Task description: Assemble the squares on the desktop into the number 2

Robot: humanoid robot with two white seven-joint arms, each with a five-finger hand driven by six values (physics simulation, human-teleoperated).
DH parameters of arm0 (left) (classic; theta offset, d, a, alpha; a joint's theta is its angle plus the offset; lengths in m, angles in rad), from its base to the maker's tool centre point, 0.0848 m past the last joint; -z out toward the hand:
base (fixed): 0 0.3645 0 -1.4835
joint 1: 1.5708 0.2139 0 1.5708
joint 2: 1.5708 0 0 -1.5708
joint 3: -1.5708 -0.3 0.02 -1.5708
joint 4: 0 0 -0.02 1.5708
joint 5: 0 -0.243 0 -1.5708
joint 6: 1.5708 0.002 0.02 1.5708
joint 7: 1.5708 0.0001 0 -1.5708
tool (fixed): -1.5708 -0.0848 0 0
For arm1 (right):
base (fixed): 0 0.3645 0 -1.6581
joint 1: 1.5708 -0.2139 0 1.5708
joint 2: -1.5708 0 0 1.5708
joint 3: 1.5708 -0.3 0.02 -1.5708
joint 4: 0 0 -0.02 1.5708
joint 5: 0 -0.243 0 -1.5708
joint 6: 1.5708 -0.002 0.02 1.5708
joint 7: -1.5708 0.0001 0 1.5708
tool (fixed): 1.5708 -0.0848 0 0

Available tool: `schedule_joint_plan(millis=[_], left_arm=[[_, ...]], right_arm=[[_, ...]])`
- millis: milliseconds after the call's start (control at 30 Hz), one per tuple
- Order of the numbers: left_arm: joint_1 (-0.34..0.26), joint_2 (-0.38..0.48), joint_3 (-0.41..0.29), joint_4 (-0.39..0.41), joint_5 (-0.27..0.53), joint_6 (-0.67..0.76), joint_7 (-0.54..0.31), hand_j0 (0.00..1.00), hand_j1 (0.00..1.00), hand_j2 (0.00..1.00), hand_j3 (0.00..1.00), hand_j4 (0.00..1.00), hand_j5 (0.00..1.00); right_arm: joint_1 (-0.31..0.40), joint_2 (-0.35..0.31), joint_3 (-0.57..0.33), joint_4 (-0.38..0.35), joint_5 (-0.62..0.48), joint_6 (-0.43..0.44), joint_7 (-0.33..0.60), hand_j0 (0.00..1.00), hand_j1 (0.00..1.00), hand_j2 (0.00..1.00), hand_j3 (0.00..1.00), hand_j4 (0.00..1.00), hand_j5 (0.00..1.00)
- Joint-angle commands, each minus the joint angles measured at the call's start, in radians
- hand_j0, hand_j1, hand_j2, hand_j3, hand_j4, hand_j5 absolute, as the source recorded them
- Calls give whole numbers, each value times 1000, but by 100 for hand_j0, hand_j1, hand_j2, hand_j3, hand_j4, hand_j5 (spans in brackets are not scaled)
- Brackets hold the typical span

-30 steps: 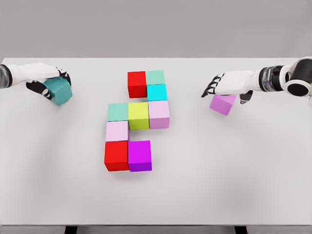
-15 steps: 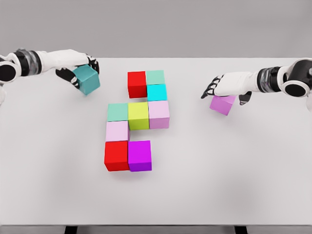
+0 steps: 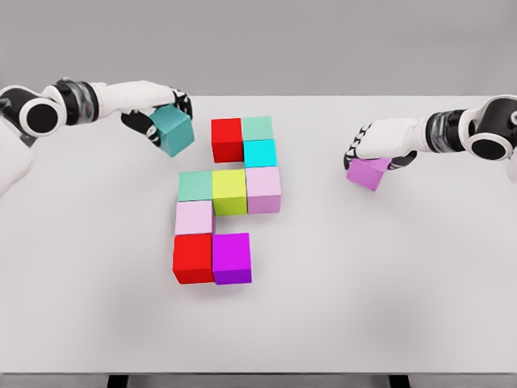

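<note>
Several coloured cubes form a partial figure on the white table (image 3: 97, 307): a red cube (image 3: 227, 139) and a mint cube (image 3: 258, 128) on top, a cyan cube (image 3: 260, 153) below, then a green, yellow (image 3: 229, 191) and pale pink row, a pale pink cube (image 3: 194, 217), and a red (image 3: 193, 258) and magenta cube (image 3: 231, 257) at the bottom. My left hand (image 3: 158, 111) is shut on a teal cube (image 3: 172, 130), held just left of the top red cube. At the right, my right hand (image 3: 376, 149) closes on a violet cube (image 3: 369, 172).
The table's far edge runs just behind both hands. The front edge lies near the bottom of the picture, with two dark legs showing below it.
My left hand has carried the teal cube rightward, from the table's left side to beside the top red cube. My right hand's fingers have curled down onto the violet cube.
</note>
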Motion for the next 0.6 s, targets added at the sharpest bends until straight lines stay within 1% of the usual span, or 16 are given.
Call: schedule_joint_plan(millis=[0,67,133,167,200,233,300,333,367,400,467,533,567], left_arm=[[-2,7,-15,-24,25,124,1,33,33,33,33,33,33],[-2,10,-29,-59,25,195,1,33,33,33,33,33,33],[-2,13,-47,-105,37,278,1,33,33,33,33,33,33],[-2,31,-53,-136,89,295,1,33,33,33,33,33,33],[-2,47,-70,-145,132,309,1,33,33,33,33,33,33],[-2,53,-87,-173,152,333,1,33,33,33,33,33,33],[2,54,-102,-214,154,396,1,33,33,33,33,33,33],[9,56,-105,-234,162,437,1,35,35,35,35,35,35],[17,56,-107,-262,180,480,1,35,35,35,35,35,35],[23,56,-107,-282,180,531,18,36,36,36,36,36,36],[23,57,-116,-286,182,572,55,36,36,36,36,36,36],[23,57,-118,-288,180,614,87,36,36,36,36,36,36],[23,57,-118,-288,180,623,93,36,36,36,36,36,36]], right_arm=[[0,1,0,-1,-22,5,0,61,61,61,61,61,61],[-2,1,-2,-2,-28,5,0,61,61,61,61,61,61],[-9,-7,0,-10,-59,5,0,62,62,62,62,62,62],[-11,-9,-2,-10,-71,5,0,62,62,62,62,62,62],[-17,-13,-2,-10,-82,5,0,62,62,62,62,62,62],[-20,-22,-2,-15,-100,5,0,62,62,62,62,62,62],[-20,-45,-2,-56,-108,5,0,62,62,62,62,62,62],[-20,-67,-2,-91,-109,5,0,62,62,62,62,62,62],[-20,-75,-2,-107,-111,5,0,62,62,62,62,62,62],[-20,-76,-2,-111,-111,5,0,61,61,61,61,61,61],[-20,-78,-2,-128,-112,5,0,61,61,61,61,61,61],[-15,-117,-2,-194,-148,5,0,58,58,58,58,58,58],[-12,-127,-2,-216,-149,5,0,55,55,55,55,55,55]])
